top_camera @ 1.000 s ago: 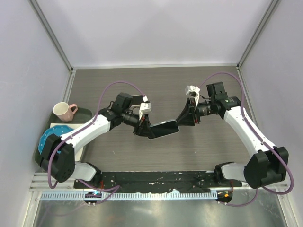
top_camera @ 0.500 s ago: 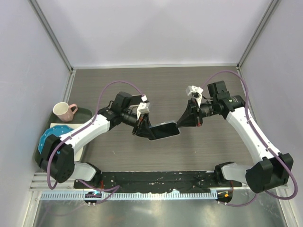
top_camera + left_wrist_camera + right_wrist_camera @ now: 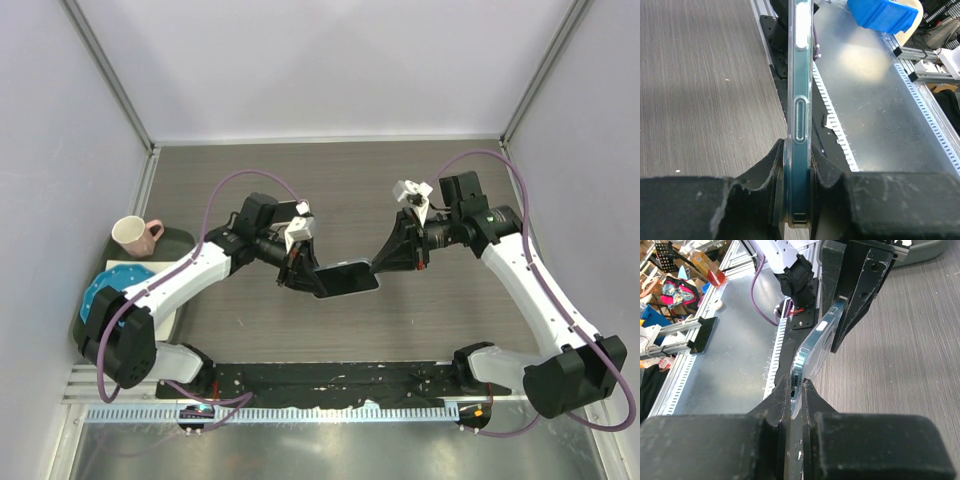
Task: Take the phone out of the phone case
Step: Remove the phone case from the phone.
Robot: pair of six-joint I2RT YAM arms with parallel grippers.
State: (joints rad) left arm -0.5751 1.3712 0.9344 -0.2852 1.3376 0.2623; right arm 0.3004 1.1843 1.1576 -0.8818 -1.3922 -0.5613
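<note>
Phone [image 3: 345, 277], not yet out of its clear phone case [image 3: 791, 90], spans the gap above the worktop [image 3: 340, 180]: left gripper [image 3: 300, 270] clenched on one end, right gripper [image 3: 388, 262] pinching the other (presumably one anchors while the other peels).

The phone [image 3: 345, 277] has one end buried in the left gripper [image 3: 298, 272] and a corner of the other pinched by the right gripper [image 3: 388, 260], its far end runs off the left wrist view's top edge, its clear case [image 3: 790, 90] is indistinguishable overhead, and the left arm [image 3: 190, 275] covers part of the blue dish [image 3: 113, 283].
</note>
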